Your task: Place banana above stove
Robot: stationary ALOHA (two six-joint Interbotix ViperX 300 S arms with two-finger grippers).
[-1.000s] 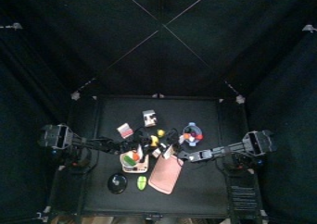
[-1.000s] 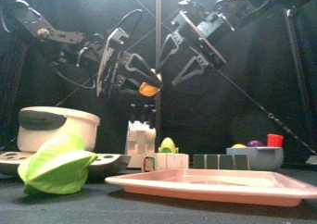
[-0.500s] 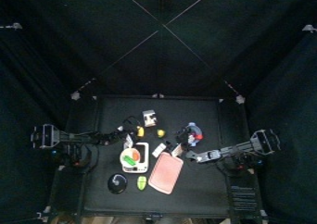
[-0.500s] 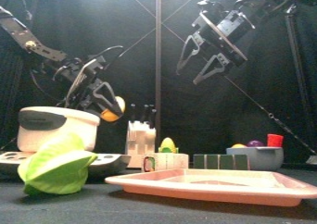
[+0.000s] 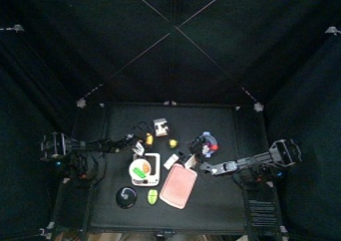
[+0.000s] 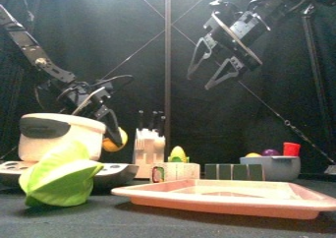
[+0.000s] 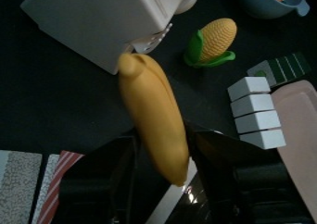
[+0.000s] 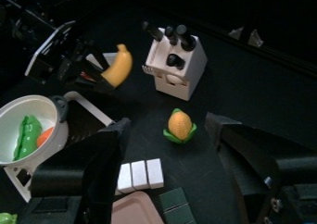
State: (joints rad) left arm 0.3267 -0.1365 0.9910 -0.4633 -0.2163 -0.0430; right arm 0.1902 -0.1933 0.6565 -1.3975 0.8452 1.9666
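My left gripper (image 7: 164, 152) is shut on the banana (image 7: 152, 112), a bright-yellow toy piece that sticks out past the jaws. In the front view the banana (image 6: 116, 139) hangs low behind the white pot (image 6: 59, 134) that stands on the stove (image 6: 79, 169). In the top view the left gripper (image 5: 144, 141) is just beyond the stove (image 5: 143, 169). The right wrist view shows the banana (image 8: 118, 64) beside the white knife block (image 8: 173, 66). My right gripper (image 6: 223, 60) is open and empty, held high right of the middle.
A toy corn (image 6: 178, 154) stands by the knife block (image 6: 151, 142). A pink tray (image 6: 223, 195) lies at the front, a lime-green leaf piece (image 6: 59, 178) at the front left. A bowl (image 6: 269, 166) with a red cup (image 6: 292, 148) stands at the right.
My left gripper has come down and to the left with the banana, from high over the middle to low behind the pot. My right gripper drew back to the right, then held still.
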